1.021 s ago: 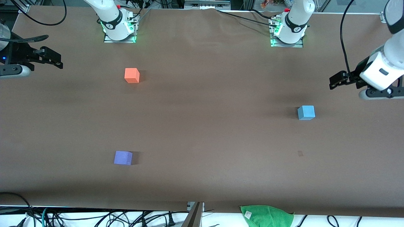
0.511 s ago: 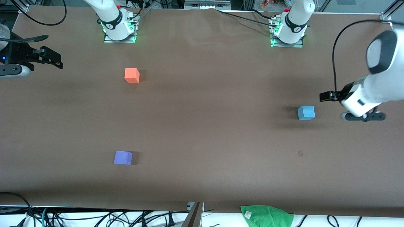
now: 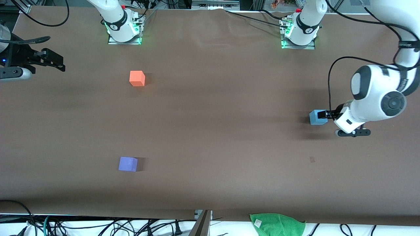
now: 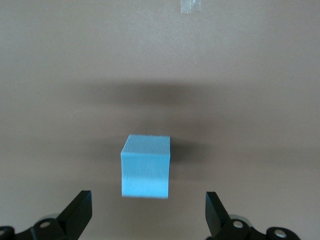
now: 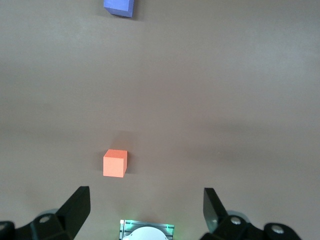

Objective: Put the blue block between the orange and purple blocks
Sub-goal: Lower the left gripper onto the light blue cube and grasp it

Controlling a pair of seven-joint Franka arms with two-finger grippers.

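Three small cubes sit on the brown table [image 3: 210, 131], and only one has a robot near it. The left gripper [image 3: 323, 114] is still in the air at the left arm's end of the table, on its way down toward the blue block [image 3: 317, 117]. From the front its dark fingertips overlap the block's edge, but they are still above it. The left wrist view is clearer: the blue block [image 4: 146, 166] lies just ahead of the left gripper [image 4: 147, 212], lined up with the gap between the two black fingers [image 4: 77, 212]. Those fingers are spread wide, wider than the block, and they grip nothing. The block rests flat on the table with its shadow beside it.

Well away from that tool, toward the right arm's end of the table, are the other two cubes. The orange block [image 3: 137, 78] is close to the right arm's base [image 3: 124, 28]. The purple block [image 3: 128, 164] is much nearer the front camera, almost in line with the orange one, with a long bare stretch of table between them.

Off at the right arm's end of the table the right gripper [image 3: 52, 60] waits up in the air. Its wrist view looks down on the orange block [image 5: 115, 163] and the purple block [image 5: 119, 7]. Its fingers [image 5: 75, 207] are spread wide too, with nothing between them.

A green cloth [image 3: 277, 224] lies at the table's edge nearest the front camera.
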